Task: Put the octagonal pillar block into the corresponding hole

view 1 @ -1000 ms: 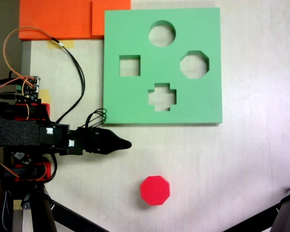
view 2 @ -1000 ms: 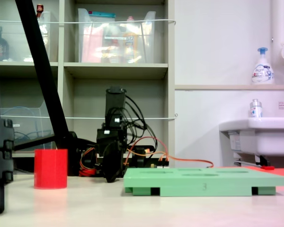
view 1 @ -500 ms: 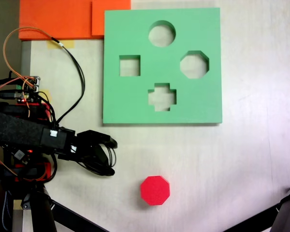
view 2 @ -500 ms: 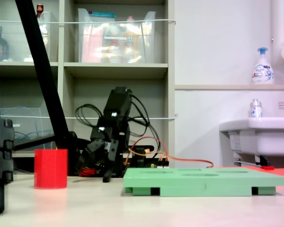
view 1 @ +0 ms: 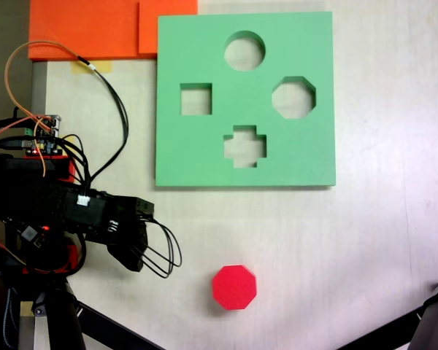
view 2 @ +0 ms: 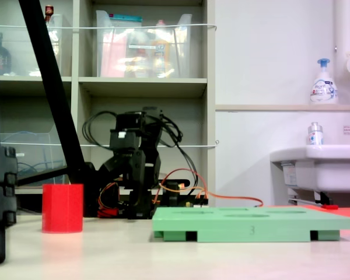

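Note:
In a fixed view from above, the octagonal pillar block (view 1: 233, 286) lies on the pale table, bright red, below the green foam board (view 1: 204, 146). The corresponding hole (view 1: 293, 97) is the eight-sided cutout at the board's right. My gripper (view 1: 139, 237) hangs left of the block and a hand's width away, tilted downward, with its jaws spread and nothing between them. From the side, the block (view 2: 62, 207) stands upright left of the gripper (view 2: 125, 195), and the board (view 2: 251, 221) lies flat on the right.
The board also has round (view 1: 244, 50), square (view 1: 196, 99) and cross-shaped (view 1: 244, 146) cutouts. Orange foam sheets (view 1: 95, 29) lie at the top left. Black tripod legs (view 1: 102, 324) cross the bottom corners. Cable loops (view 1: 164, 255) hang beside the gripper.
The gripper went from partly open and pointing right to wider open, swung toward the block's side of the table and pitched downward. Block and board have not moved.

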You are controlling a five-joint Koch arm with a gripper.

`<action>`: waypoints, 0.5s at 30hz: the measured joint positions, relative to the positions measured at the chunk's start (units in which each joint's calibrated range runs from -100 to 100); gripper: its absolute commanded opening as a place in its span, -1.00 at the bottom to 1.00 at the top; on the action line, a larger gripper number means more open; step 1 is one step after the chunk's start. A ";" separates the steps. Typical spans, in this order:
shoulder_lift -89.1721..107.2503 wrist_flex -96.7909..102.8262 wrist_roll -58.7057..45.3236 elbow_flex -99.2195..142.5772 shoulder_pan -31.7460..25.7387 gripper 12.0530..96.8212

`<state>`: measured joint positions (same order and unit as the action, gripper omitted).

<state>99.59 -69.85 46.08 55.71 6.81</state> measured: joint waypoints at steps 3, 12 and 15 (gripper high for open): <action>0.00 -2.55 0.93 -6.08 -0.24 0.51; -8.76 -9.01 1.12 -22.34 -3.37 0.97; -16.42 -12.43 1.12 -31.55 -4.00 0.97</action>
<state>83.17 -82.28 47.20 24.15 2.81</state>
